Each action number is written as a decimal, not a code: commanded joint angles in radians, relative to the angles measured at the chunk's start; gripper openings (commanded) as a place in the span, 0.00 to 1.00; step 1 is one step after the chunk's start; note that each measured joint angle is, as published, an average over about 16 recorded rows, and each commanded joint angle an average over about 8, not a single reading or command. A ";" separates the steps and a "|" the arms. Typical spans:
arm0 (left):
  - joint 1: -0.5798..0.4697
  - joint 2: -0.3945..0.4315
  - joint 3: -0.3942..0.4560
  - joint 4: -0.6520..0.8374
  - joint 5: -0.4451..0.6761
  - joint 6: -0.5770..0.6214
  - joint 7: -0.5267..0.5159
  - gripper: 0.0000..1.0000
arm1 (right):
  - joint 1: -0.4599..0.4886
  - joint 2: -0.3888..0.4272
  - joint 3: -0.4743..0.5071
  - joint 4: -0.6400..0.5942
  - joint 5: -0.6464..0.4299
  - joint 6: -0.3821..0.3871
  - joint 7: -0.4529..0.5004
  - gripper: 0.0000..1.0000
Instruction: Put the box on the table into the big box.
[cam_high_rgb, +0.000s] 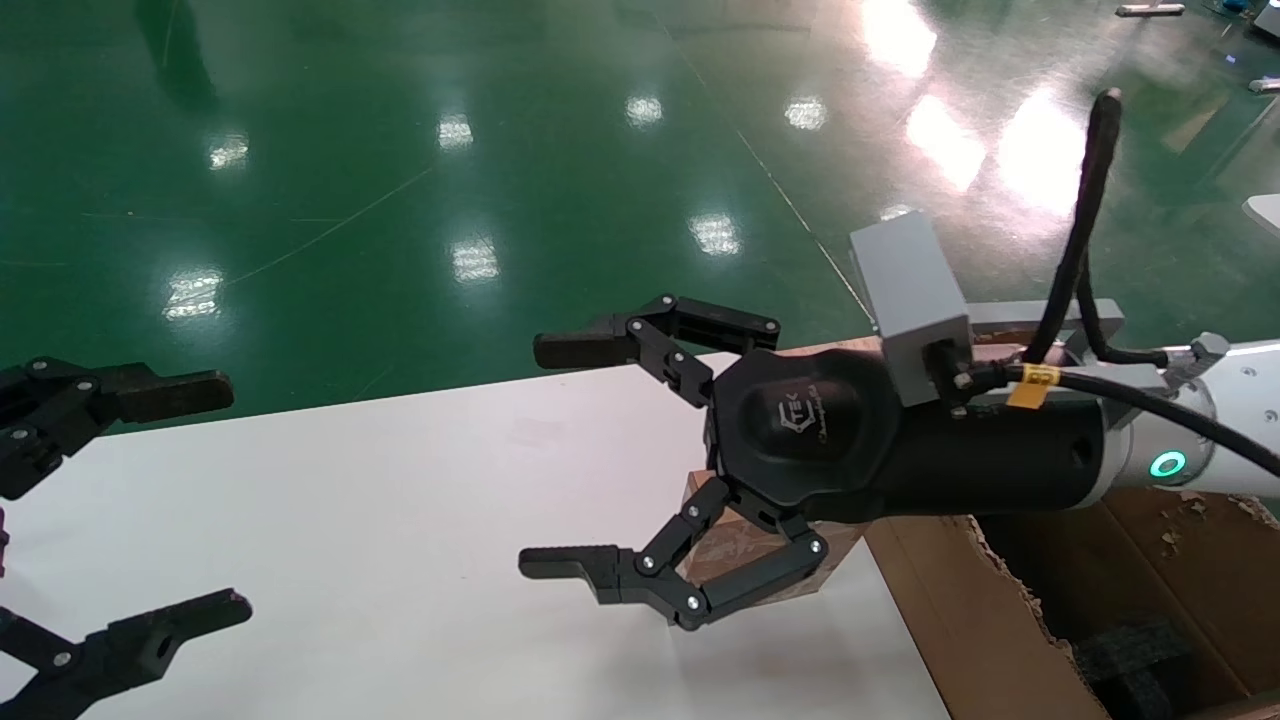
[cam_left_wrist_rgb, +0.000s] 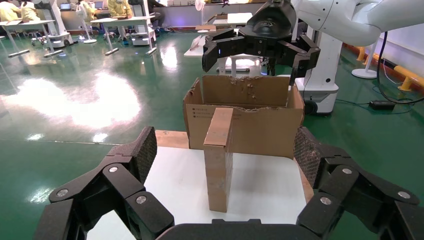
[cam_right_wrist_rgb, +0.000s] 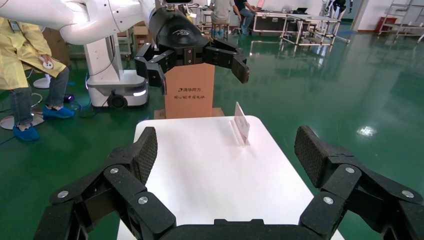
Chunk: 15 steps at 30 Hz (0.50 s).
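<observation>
The white table (cam_high_rgb: 400, 520) fills the lower left and middle of the head view. It is smooth and flat. The small brown box (cam_high_rgb: 745, 545) stands on it, near the table's right side, low in the middle of the frame. In the left wrist view the box (cam_left_wrist_rgb: 218, 160) stands upright on its narrow side. Behind the table is a shiny green floor (cam_high_rgb: 350, 150) at the top of the frame.

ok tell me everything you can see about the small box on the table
The box is a small, closed, flat piece of plain brown cardboard with paler narrow sides. It stands upright on one narrow side on the white table, just in front of the big box. Nothing grips it: the right gripper hangs open over it and largely hides it in the head view; the left gripper faces it, open.
</observation>
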 joint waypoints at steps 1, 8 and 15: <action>0.000 0.000 0.000 0.000 0.000 0.000 0.000 1.00 | 0.000 0.000 0.000 0.000 0.000 0.000 0.000 1.00; 0.000 0.000 0.000 0.000 0.000 0.000 0.000 1.00 | 0.000 0.000 0.000 0.000 0.000 0.000 0.000 1.00; 0.000 0.000 0.000 0.000 0.000 0.000 0.000 1.00 | 0.000 0.000 0.000 0.000 0.000 0.000 0.000 1.00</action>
